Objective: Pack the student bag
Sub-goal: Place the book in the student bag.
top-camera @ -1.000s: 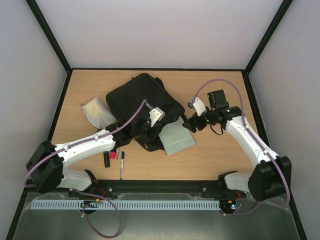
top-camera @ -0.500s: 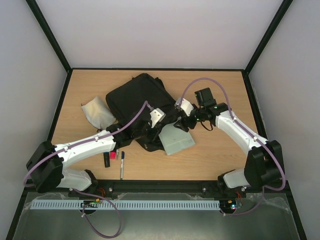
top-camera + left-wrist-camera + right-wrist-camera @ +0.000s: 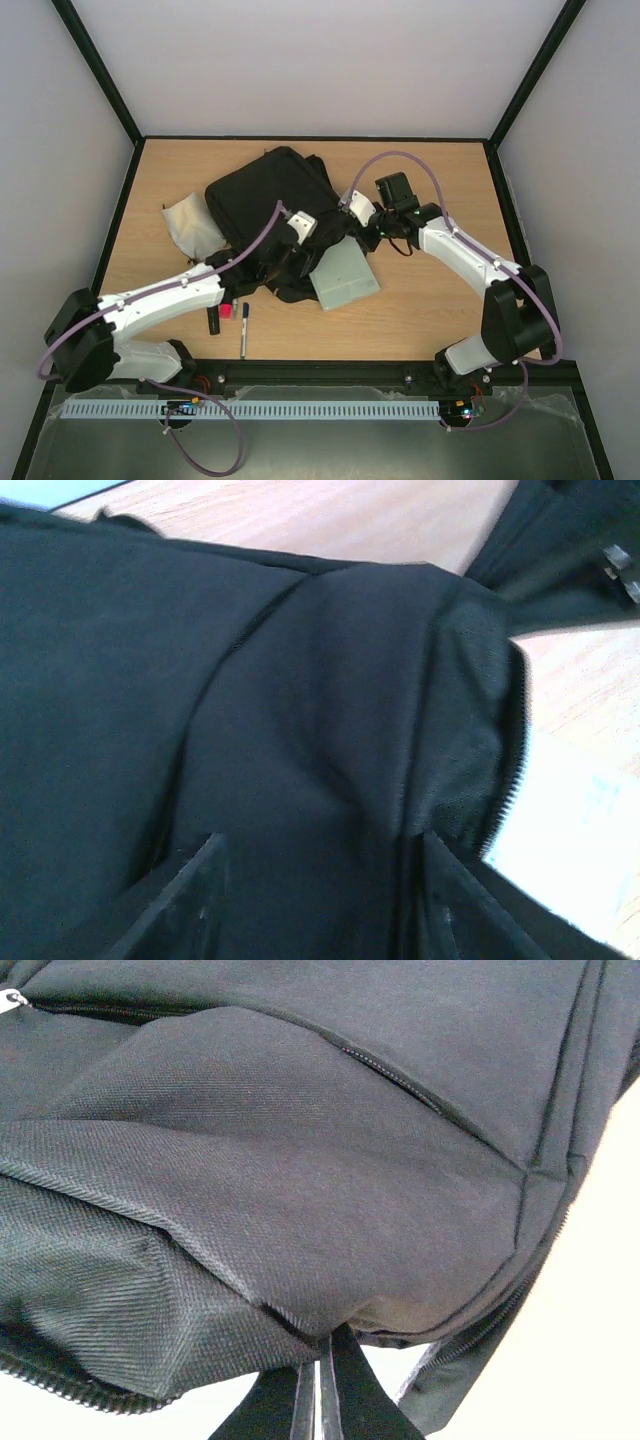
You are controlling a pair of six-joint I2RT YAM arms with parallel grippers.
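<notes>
at the bag's right edge, my right gripper [image 3: 318, 1365] is pinched tight on a fold of the student bag [image 3: 300, 1160], its fingers all but meeting. my left gripper [image 3: 322, 865] stands partly spread, both fingers pressed onto the black fabric at the bag's near side. the bag lies in the middle of the table [image 3: 430, 170], with a pale green folder [image 3: 345, 275] touching its near-right edge.
</notes>
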